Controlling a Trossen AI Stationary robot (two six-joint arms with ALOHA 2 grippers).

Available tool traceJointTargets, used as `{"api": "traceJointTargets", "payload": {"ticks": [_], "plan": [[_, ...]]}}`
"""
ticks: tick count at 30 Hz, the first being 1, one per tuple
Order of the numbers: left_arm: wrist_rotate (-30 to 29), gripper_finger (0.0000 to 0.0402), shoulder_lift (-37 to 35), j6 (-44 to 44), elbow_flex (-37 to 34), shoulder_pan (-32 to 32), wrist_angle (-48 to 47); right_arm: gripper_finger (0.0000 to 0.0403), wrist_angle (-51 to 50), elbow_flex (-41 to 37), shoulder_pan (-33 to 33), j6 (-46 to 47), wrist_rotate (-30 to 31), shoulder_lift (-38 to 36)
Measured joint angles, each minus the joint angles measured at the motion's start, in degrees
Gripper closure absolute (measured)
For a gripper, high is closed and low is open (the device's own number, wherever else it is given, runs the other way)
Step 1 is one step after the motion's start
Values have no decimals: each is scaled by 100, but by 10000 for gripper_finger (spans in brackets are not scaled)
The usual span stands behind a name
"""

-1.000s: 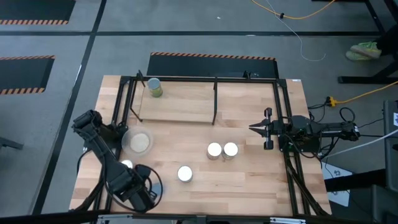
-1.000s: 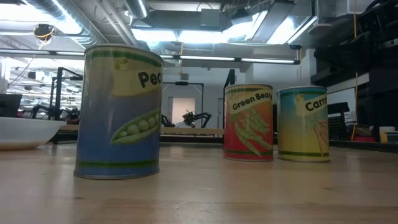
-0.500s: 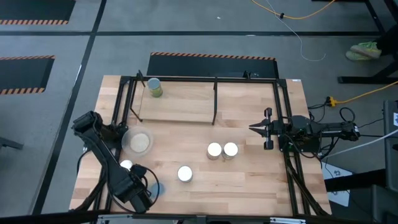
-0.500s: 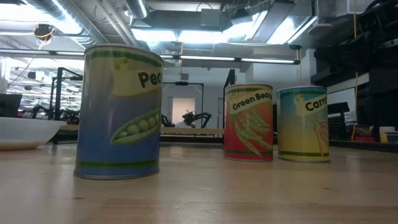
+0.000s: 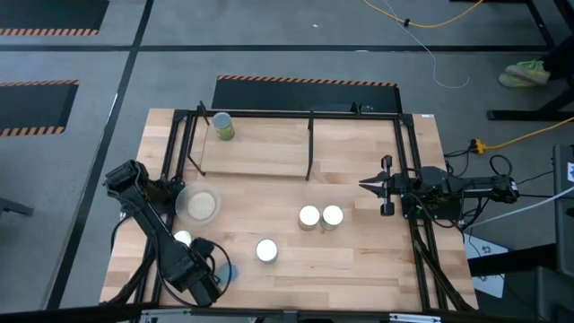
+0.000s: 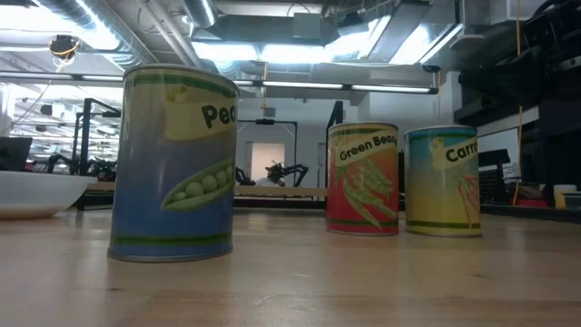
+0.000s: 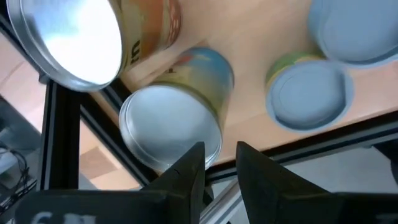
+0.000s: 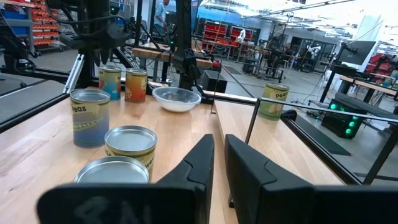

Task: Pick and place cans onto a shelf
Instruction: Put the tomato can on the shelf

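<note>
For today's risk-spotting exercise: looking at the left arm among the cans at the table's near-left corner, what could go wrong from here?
1. The left gripper hangs over cans packed tightly together; closing could nudge a neighbour.
2. Those cans sit beside the table edge, so a knocked one might roll off.
3. The dish lies close to the arm's path.

Mid-table, to the right of the pale dish (image 5: 199,205): blue-green peas can (image 6: 175,163), red green-beans can (image 6: 362,179), yellow carrots can (image 6: 442,181)

Left gripper (image 5: 208,285) low at front; right gripper (image 5: 366,185) idle, nearly closed.
</note>
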Motion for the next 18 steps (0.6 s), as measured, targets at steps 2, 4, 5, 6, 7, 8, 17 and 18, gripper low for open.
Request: {"api": "traceJointTargets", "payload": {"ticks": [2, 4, 5, 6, 7, 8, 17, 18], "plan": [[-224, 317, 0, -17, 0, -2, 0, 357, 0, -2, 0, 0, 0, 0], [-320, 317, 0, -16, 0, -2, -2, 357, -1, 0, 0, 0, 0, 0], [-321, 317, 0, -18, 0, -1, -8, 357, 1, 0, 0, 0, 0, 0], [-310, 317, 0, -21, 0, 0, -13, 357, 0, 0, 0, 0, 0, 0], [-293, 317, 0, -24, 0, 0, -11, 357, 0, 0, 0, 0, 0, 0], [-279, 317, 0, -28, 0, 0, -11, 357, 1, -1, 0, 0, 0, 0], [-245, 317, 1, -159, -86, 0, 17, 357, 1, 0, 0, 0, 0, 0], [-226, 317, 4, -158, -145, 0, 27, 357, 1, -1, 0, 0, 0, 0]]}}
